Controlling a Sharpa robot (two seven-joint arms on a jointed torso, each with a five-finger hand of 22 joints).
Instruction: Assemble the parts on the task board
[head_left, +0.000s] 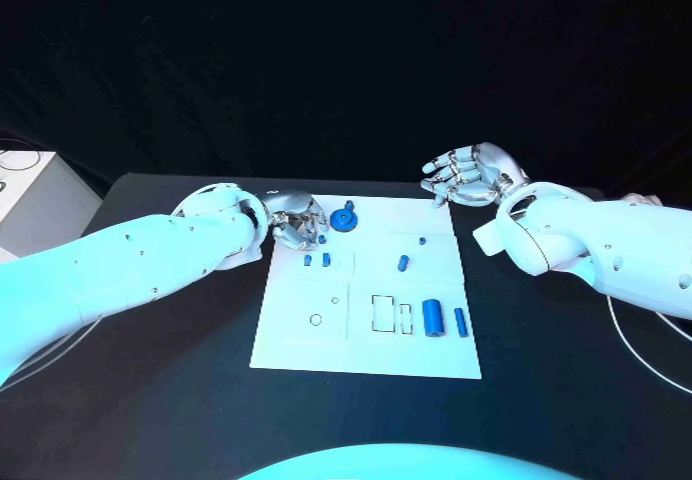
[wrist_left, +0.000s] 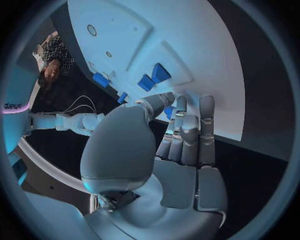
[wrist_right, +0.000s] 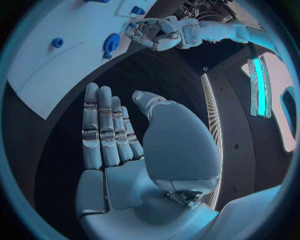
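Note:
The white task board (head_left: 289, 340) lies mid-table. My left hand (head_left: 296, 218) is over its far left corner, and thumb and a finger are open at a small blue part (wrist_left: 169, 111) on the board (wrist_left: 206, 45). Beside that hand a blue gear-like part (head_left: 343, 218) rests on the board. Two short blue pegs (head_left: 316, 260) stand just nearer, also seen as pegs (wrist_left: 153, 77) ahead of the fingers. A small peg (head_left: 404, 263) sits mid-board, and a thick cylinder (head_left: 431, 319) and a slim one (head_left: 460, 321) lie at the near right. My right hand (head_left: 464, 175) hovers off the far right corner, fingers straight (wrist_right: 103, 130), holding nothing.
Outlined rectangular slots (head_left: 384, 312) and small holes (head_left: 316, 320) mark the board's near half. A white box (head_left: 36, 195) stands at the table's left edge. Cables trail over the black table (head_left: 173, 400) at the right (head_left: 627, 330).

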